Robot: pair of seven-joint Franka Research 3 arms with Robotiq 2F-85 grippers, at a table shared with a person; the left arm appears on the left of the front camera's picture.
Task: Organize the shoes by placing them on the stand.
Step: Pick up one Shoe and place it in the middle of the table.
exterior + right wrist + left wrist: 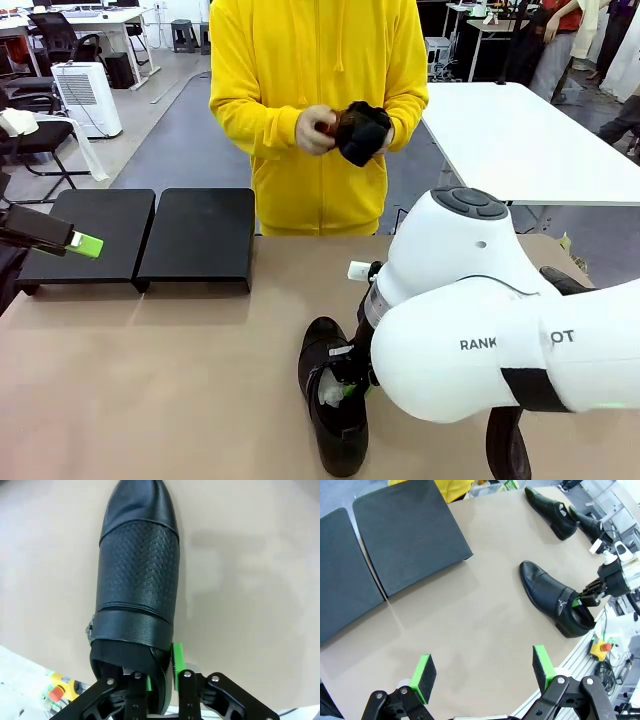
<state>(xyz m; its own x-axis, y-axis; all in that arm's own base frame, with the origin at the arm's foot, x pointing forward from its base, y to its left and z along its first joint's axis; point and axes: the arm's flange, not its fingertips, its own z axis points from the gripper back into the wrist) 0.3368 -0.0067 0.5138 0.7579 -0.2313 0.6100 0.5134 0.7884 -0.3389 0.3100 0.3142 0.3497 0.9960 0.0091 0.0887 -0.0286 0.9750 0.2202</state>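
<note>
Jaws of left gripper [483,670] gape; right gripper's [162,672] straddle shoe [137,565] collar, grip unclear.

One glossy black shoe [335,410] stands on its sole near the tabletop's [150,380] front edge, two more shoes [552,510] [587,522] farther right, fourth shoe [362,130] in person's hands [318,130], matte-black two-panel stand [195,235] far left.

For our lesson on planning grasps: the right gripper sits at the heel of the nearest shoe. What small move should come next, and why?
Probably open the right gripper wider and draw it off the shoe's collar wall: its pads straddle that wall, while the shoe lies on the table, not yet on the stand.
</note>
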